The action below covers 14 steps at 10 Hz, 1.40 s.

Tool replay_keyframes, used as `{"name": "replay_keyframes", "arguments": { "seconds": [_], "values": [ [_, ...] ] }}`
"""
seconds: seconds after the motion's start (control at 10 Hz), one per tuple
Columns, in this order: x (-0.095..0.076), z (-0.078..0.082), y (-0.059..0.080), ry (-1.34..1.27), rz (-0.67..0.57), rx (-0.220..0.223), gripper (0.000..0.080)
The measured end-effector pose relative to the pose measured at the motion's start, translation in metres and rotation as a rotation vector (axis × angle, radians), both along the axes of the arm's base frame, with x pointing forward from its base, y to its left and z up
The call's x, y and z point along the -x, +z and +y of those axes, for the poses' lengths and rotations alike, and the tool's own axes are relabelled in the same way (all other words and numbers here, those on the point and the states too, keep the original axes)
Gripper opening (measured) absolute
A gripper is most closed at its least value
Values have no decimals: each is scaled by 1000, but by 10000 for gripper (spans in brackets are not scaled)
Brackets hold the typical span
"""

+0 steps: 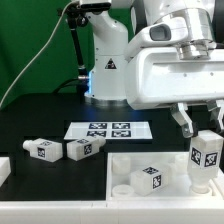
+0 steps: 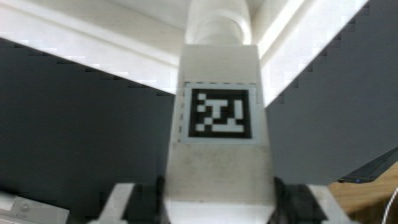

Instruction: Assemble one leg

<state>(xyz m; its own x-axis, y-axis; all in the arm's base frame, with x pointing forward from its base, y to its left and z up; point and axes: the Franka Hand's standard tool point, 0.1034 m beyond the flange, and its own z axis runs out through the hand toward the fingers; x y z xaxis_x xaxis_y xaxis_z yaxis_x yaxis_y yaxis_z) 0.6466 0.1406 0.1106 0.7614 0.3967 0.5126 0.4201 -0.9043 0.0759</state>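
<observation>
- The claw (image 1: 204,128) hangs at the exterior view's right, under the arm's large white wrist housing, with its grey fingers (image 1: 186,122) pointing down.
- It is closed on the leg (image 1: 208,158), a stubby white block. The wrist view shows the leg (image 2: 222,110) filling the gap, with a finger tight along each side near the claw (image 2: 214,205).
- The leg stands upright in the grip, and its black-and-white tag faces the exterior camera.
- Its lower end is over the corner of the white panel (image 1: 170,160) at the exterior view's right. I cannot tell whether it touches the panel or sits just above it.
- A second leg (image 1: 150,178) lies on its side inside the panel's raised rim, apart from the held one.
- Two loose legs (image 1: 42,148) (image 1: 82,150) lie on the black worktop (image 1: 40,120), side by side towards the exterior view's left of the panel.
- Another white piece (image 1: 3,170) is cut off by the exterior view's left edge, so too little shows to name it.
- The marker board (image 1: 110,130) lies flat on the worktop behind the panel, in front of the arm's base (image 1: 108,70).
</observation>
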Motion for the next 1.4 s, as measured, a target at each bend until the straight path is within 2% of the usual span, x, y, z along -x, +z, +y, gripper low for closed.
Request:
{"name": "replay_keyframes", "arguments": {
  "seconds": [0.2, 0.7, 0.8, 0.9, 1.0, 1.1, 1.2, 1.4],
  "values": [
    [2, 1, -8, 3, 6, 1, 276],
    [-1, -1, -8, -8, -65, -6, 276],
    [-1, -1, -8, -8, -65, -6, 369],
    [-2, -1, -7, -8, -67, -6, 509],
    [-5, 1, 2, -6, -49, -7, 604],
    [-10, 4, 19, -1, -35, -6, 604],
    [-12, 8, 24, 3, -10, -6, 642],
    [-10, 9, 17, -4, 21, -10, 648]
  ]
}}
